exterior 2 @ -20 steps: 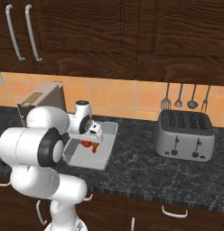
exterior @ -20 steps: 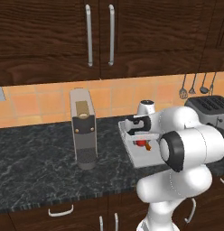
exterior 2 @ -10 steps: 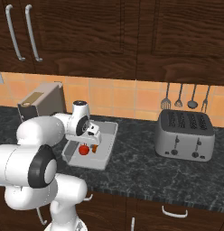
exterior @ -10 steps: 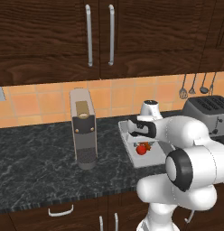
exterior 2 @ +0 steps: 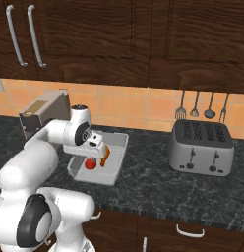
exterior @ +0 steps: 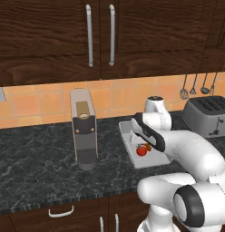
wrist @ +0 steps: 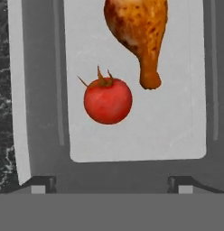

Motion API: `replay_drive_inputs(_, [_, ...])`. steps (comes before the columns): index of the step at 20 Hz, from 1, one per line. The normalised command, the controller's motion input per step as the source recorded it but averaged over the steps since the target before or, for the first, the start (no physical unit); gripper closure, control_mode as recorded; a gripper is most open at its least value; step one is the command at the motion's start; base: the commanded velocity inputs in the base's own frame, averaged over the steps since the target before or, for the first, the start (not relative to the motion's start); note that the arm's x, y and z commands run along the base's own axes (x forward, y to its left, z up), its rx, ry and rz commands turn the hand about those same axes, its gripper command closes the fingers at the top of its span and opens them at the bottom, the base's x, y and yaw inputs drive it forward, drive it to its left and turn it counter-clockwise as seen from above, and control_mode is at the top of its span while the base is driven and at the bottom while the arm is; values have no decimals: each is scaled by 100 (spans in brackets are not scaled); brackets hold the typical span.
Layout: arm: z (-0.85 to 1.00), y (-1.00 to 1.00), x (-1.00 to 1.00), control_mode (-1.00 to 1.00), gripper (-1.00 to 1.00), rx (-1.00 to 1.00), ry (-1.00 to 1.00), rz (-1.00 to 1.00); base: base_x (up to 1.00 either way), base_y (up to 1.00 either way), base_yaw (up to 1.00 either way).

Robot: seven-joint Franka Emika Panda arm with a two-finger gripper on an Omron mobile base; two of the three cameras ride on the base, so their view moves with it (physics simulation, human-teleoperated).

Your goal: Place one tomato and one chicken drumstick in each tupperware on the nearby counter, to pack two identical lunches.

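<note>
On the counter [exterior: 41, 176], one tupperware [wrist: 41, 90] holds a tomato [wrist: 107, 100] and a drumstick [wrist: 138, 31] (one lunch apparently packed); pincer [wrist: 111, 182] hovers above, spread apart, empty; the second remains.

drumstick [wrist: 138, 34] thick end cut off by hand view's top edge, tupperware [exterior: 132, 156] far half hidden behind the arm in left base view, second tray not locatable, toaster [exterior: 207, 116] right end clipped beside it, utensils [exterior 2: 202, 106] above toaster too small to identify

Arm folded forward, wrist pointing down, fingers [wrist: 42, 182] spread wide, holding nothing.
</note>
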Motion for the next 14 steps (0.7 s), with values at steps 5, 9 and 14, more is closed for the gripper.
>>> replay_drive_inputs(5, [41, 0, -100, -100, -100, 0, -18, 0, 0, 0, 0])
replay_drive_inputs(9, [32, 0, -71, -100, -100, 0, -58, 0, 0, 0, 0])
replay_drive_inputs(14, [28, 0, -33, -100, -100, 0, -34, 0, 0, 0, 0])
